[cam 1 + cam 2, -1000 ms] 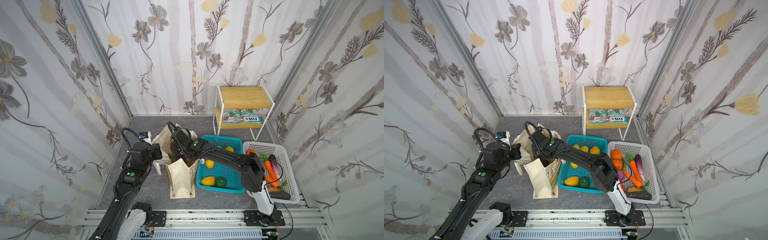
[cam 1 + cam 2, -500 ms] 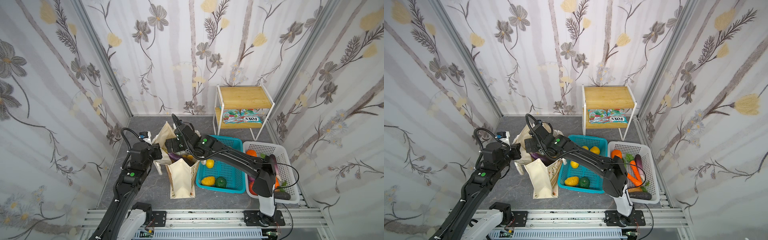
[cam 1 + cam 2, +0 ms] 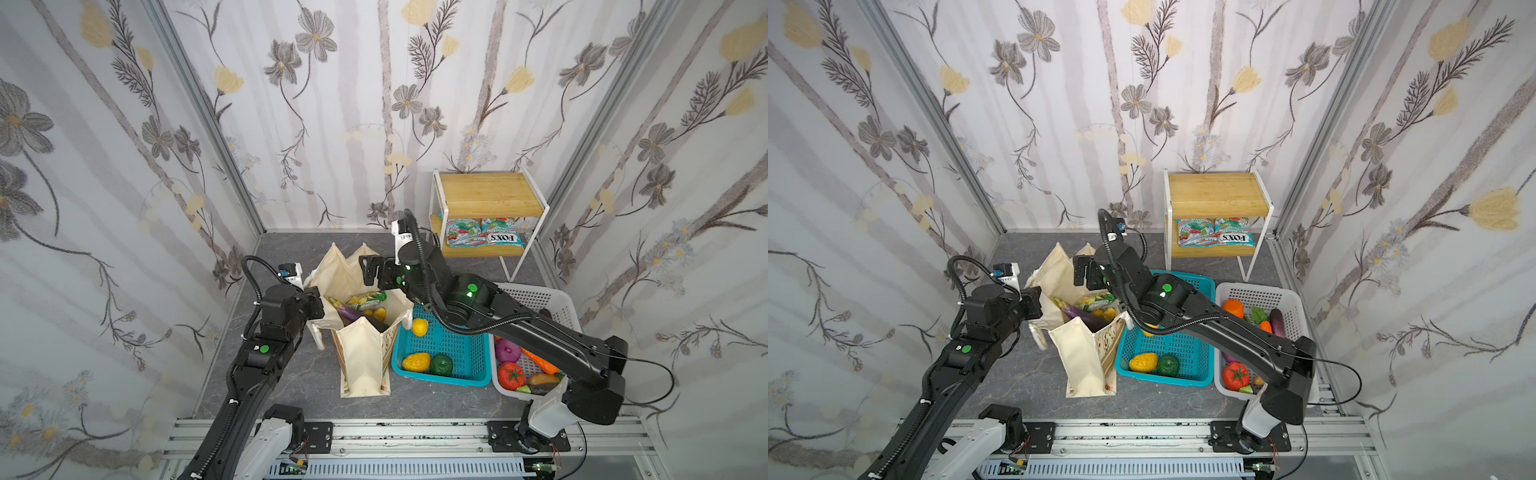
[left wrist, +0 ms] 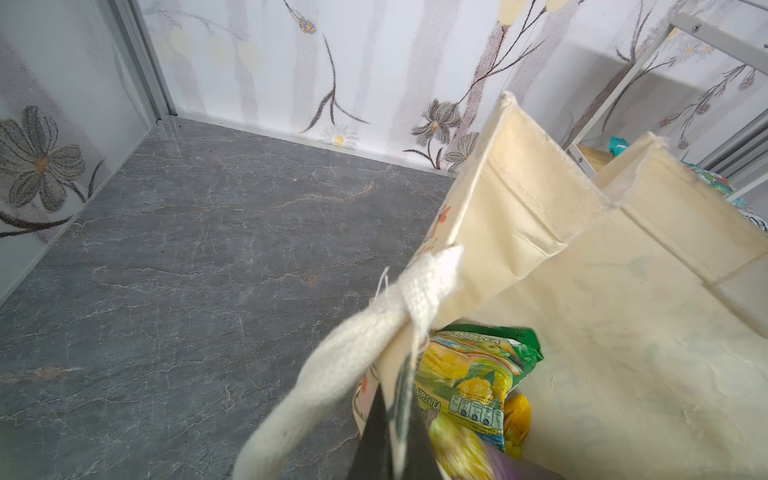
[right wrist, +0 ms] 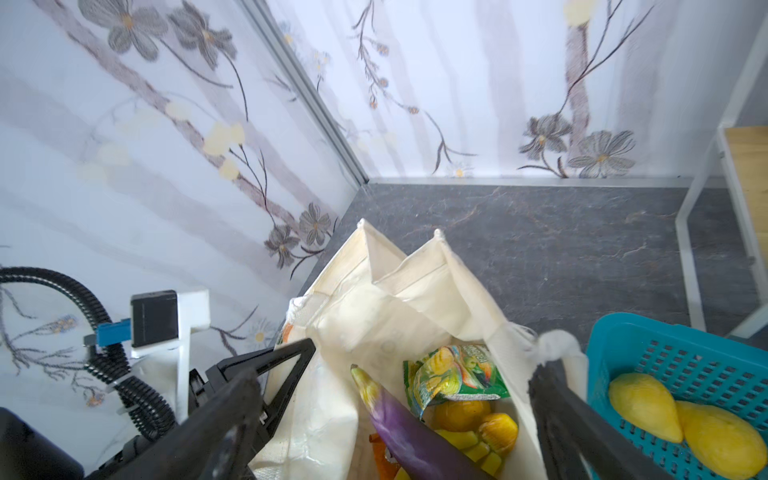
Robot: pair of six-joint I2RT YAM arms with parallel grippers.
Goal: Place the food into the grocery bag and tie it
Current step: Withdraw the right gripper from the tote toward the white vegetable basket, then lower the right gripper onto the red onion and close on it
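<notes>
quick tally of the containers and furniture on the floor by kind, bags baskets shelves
grocery bag: 1
plastic baskets: 2, the teal basket and the white basket
shelf rack: 1
total: 4

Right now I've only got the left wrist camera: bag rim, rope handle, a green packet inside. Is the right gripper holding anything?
Observer: No. The right gripper hangs open and empty above the grocery bag mouth.
Operator: What's closest to the bag?
Observer: The teal basket stands right beside it, holding yellow fruit and a green one.
Operator: Anything past that?
Observer: The white basket on its far side holds a tomato, a carrot and more produce.
</notes>
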